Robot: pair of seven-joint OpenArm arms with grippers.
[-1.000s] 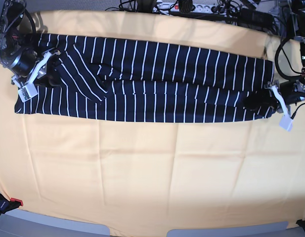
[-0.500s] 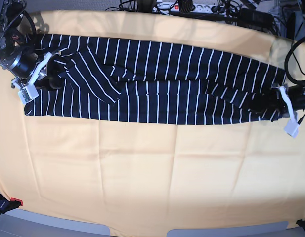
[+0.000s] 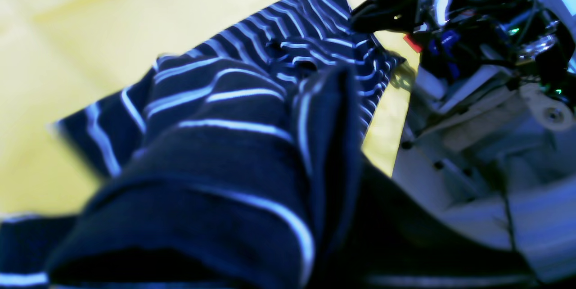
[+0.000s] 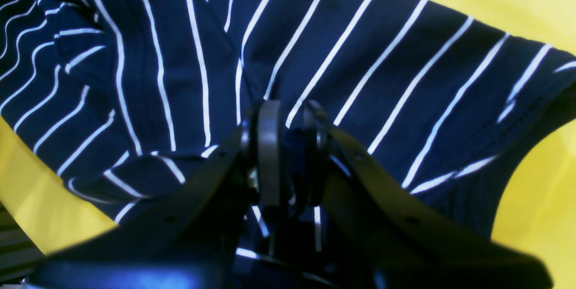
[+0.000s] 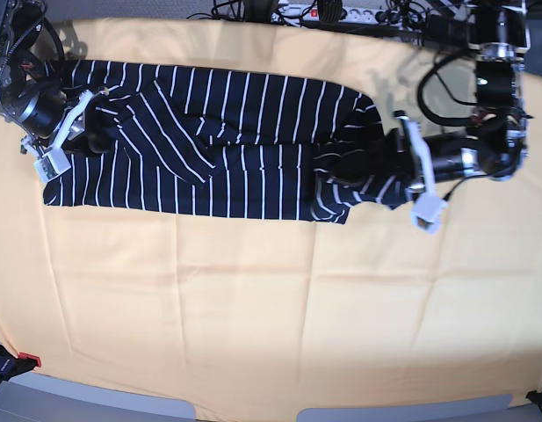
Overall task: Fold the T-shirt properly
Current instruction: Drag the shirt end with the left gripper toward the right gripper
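The navy white-striped T-shirt (image 5: pixel 227 141) lies as a long band across the far half of the yellow-orange table cloth (image 5: pixel 271 308). Its right end is bunched and raised at my left gripper (image 5: pixel 386 169), which is shut on it. In the left wrist view the fabric (image 3: pixel 234 113) drapes over the fingers and hides them. My right gripper (image 5: pixel 88 132) is at the shirt's left end. In the right wrist view its fingers (image 4: pixel 270 154) are part open over the shirt (image 4: pixel 360 55). The right arm (image 3: pixel 450 1) shows far off in the left wrist view.
Cables and a power strip (image 5: pixel 341 13) run along the table's back edge. A red and black clamp (image 5: pixel 11 360) sits at the front left corner. The cloth in front of the shirt shows light creases.
My left gripper has moved left from the table's right side toward the middle, carrying the shirt's right end with it. The band is shorter and bunched there. The right gripper has hardly moved.
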